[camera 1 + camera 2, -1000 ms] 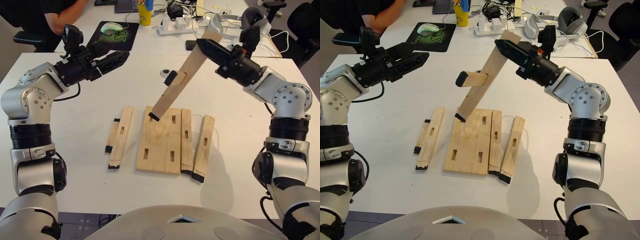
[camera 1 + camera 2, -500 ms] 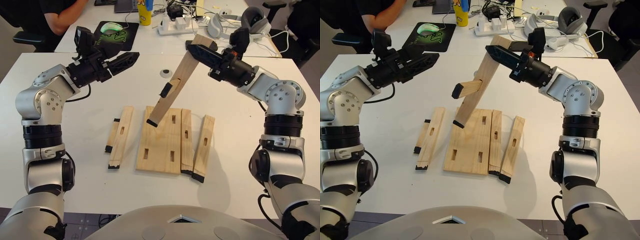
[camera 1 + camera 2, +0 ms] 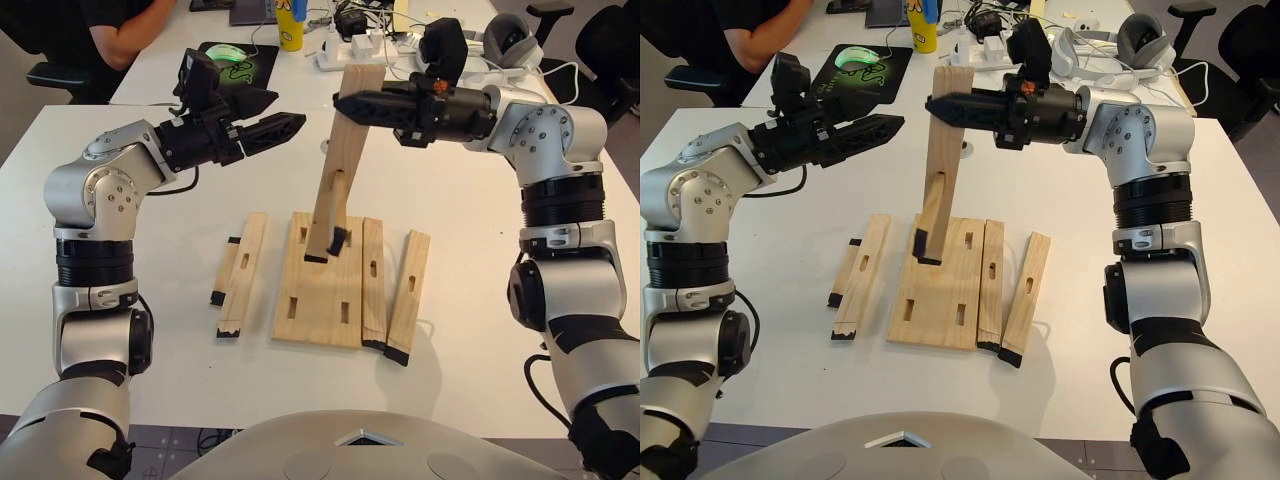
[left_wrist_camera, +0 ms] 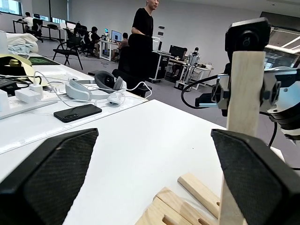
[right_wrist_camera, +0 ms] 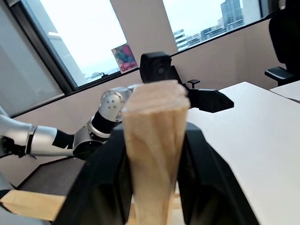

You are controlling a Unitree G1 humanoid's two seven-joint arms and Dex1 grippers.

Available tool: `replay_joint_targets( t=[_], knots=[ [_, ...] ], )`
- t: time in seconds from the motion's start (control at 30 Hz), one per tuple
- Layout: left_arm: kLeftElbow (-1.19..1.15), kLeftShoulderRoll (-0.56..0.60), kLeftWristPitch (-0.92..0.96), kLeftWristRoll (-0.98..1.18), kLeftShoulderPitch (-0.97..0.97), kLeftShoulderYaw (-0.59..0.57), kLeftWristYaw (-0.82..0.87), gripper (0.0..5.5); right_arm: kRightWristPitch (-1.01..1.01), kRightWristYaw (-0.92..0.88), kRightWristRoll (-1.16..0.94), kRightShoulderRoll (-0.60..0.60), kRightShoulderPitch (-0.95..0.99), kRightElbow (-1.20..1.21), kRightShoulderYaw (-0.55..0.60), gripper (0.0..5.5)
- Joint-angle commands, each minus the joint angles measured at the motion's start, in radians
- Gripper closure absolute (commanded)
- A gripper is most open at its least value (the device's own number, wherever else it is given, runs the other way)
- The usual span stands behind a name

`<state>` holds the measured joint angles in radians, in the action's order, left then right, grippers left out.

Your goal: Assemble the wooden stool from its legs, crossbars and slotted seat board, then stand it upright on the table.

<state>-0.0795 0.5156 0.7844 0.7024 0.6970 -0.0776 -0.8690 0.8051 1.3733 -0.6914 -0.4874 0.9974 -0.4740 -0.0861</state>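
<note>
The right gripper (image 3: 352,103) is clamped on the top end of a wooden leg (image 3: 335,170), its jaws pressed against both faces of the wood. A second ago that leg leaned steeply, its top far out toward the right arm. Now it hangs almost upright below the jaws, since the gripper has carried the top across toward the left arm. Its black-capped lower end has stayed over the far corner of the slotted seat board (image 3: 320,300); whether it touches the board cannot be told. The black-tipped crossbar stub (image 3: 338,240) in the leg, which stuck out sideways at mid-height earlier, now shows low, near the foot.

The left gripper (image 3: 287,111) has come in closer and hovers level with the leg's top, just beside it, with its jaws spread wide and holding nothing. In the left wrist view the leg stands beyond the open fingers (image 4: 47,178).

The seat board and the loose pieces (image 3: 240,270) flanking it lie flat on the table (image 3: 180,340), unchanged.
</note>
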Motion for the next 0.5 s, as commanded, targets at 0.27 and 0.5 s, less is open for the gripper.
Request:
replay_joint_targets(
  t=[0.27, 0.5],
  knots=[
    [-0.01, 0.014, 0.058, -0.002, 0.069, 0.038, -0.082, 1.04, -0.086, 0.134, 0.1, 0.008, 0.088, -0.064, -0.009, 4.46],
    [-0.015, 0.027, 0.065, -0.011, 0.083, 0.055, -0.122, 1.04, -0.11, 0.148, 0.12, 0.012, 0.105, -0.086, 0.004, 4.46]
  ],
)
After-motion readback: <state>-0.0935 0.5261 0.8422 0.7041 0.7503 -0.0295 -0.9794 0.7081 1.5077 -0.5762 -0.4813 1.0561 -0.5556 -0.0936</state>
